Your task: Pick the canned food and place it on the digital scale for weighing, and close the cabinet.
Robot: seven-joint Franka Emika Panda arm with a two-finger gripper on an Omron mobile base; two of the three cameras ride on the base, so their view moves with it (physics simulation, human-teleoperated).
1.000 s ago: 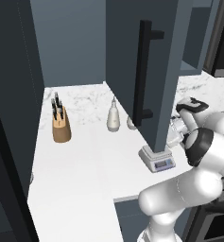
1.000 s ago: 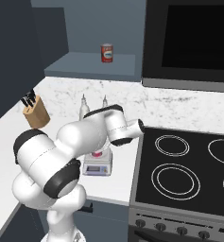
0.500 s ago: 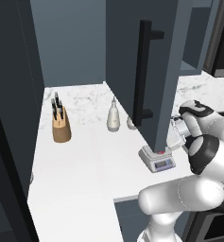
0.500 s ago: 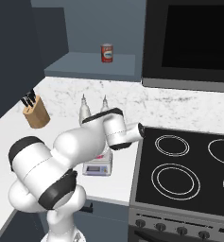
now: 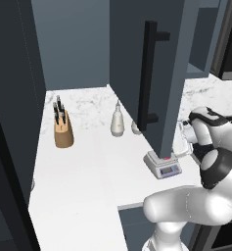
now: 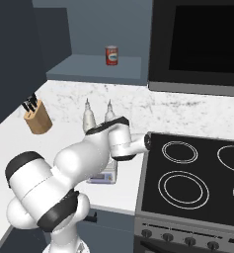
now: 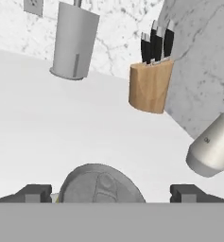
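I'm looking at a white counter (image 5: 78,181) under a marbled backsplash (image 6: 187,111), with a black stovetop (image 6: 197,173) to its right.

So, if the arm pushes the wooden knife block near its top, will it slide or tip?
Probably tip: the knife block is taller than wide and its knives stand out above. Pushed low, it would likely slide on the smooth counter. The wood looks stiff; it should not bend.
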